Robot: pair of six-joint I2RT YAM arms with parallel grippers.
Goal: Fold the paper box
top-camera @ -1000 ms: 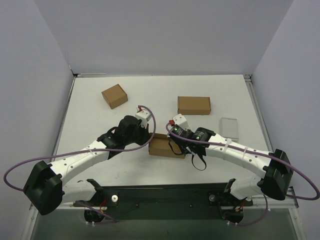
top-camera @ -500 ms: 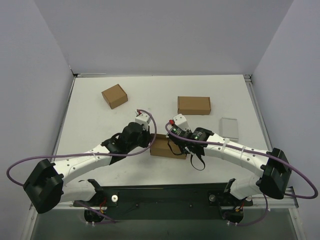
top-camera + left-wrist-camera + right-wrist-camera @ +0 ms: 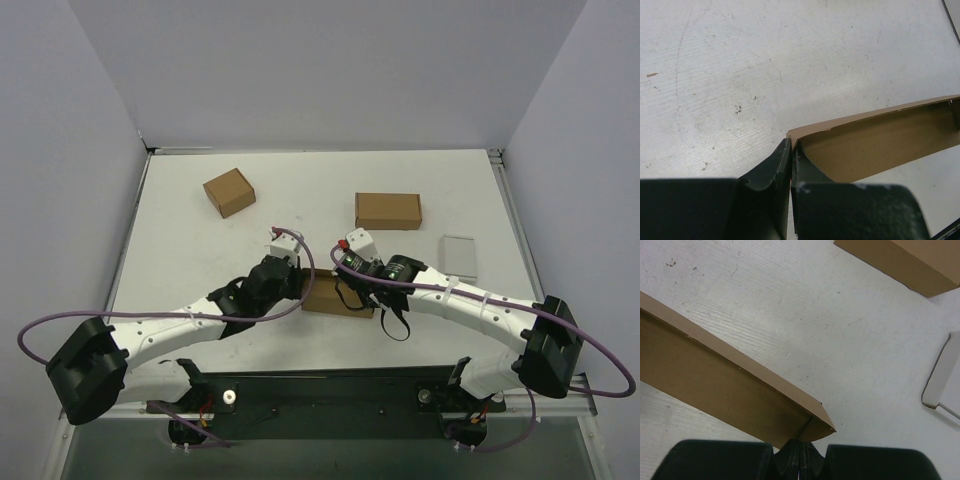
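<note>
Seen from above, the paper box (image 3: 333, 293) is held above the middle of the white tabletop (image 3: 190, 250), between the two arms and partly hidden under their wrists.

In the left wrist view, the left tool (image 3: 791, 152) is closed on the near end of a raised cardboard wall. The thin brown edge is pinched between its dark fingers, and the wall runs away to the right with its inner face showing.

In the right wrist view, the right tool (image 3: 800, 454) is clamped on a small pointed corner at the end of a long, slanting panel of the same box.

A smaller squarish carton (image 3: 229, 192) sits well apart at the far left. An oblong brown box, already closed (image 3: 388, 210), and a flat pale grey case (image 3: 459, 255) lie to the far right.

The step in hand is judged to be raising and creasing a side panel while both ends are held. The two grips should be moved together, so that the thin board is turned along its crease and not twisted. The right pinch sits on a small corner that could tear or slip, so little pull should be put through it. The box's underside is best kept clear of the tabletop as the fold is made.
</note>
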